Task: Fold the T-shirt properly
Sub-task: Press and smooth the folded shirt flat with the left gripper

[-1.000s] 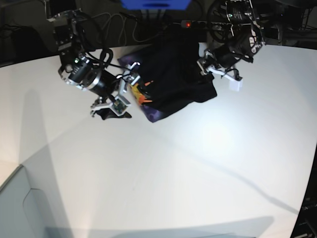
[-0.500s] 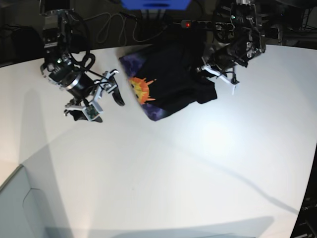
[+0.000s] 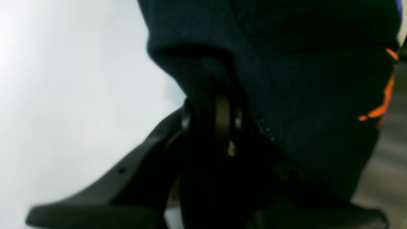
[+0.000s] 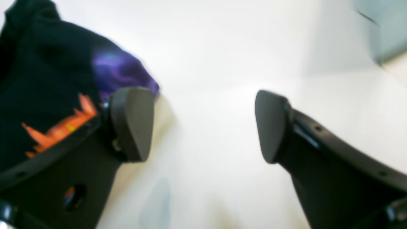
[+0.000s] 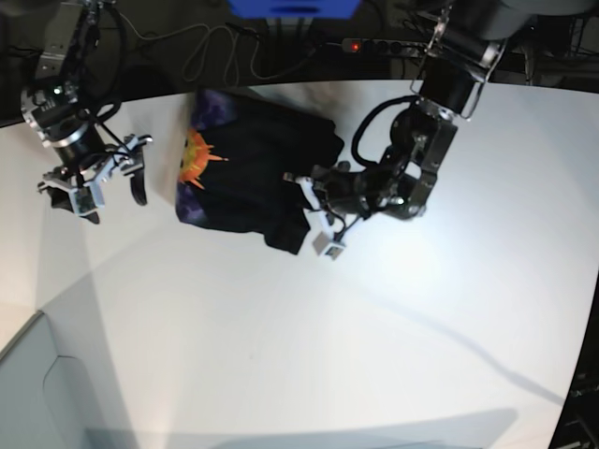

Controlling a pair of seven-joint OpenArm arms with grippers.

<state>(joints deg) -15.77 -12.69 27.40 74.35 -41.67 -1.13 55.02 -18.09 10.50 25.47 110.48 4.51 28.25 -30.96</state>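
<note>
Black T-shirt (image 5: 253,178) lies bunched on the white counter (image 5: 328,346), orange-purple print facing the empty, spread right end effector (image 5: 94,182). Left end effector (image 5: 314,220) pinches its opposite edge. Bare counter lies below both.

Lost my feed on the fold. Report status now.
Left gripper shut on the T-shirt, black hem pinched. Right gripper open, empty, off the cloth. T-shirt bunched on the table, graphic partly showing. Nothing in the way.
</note>
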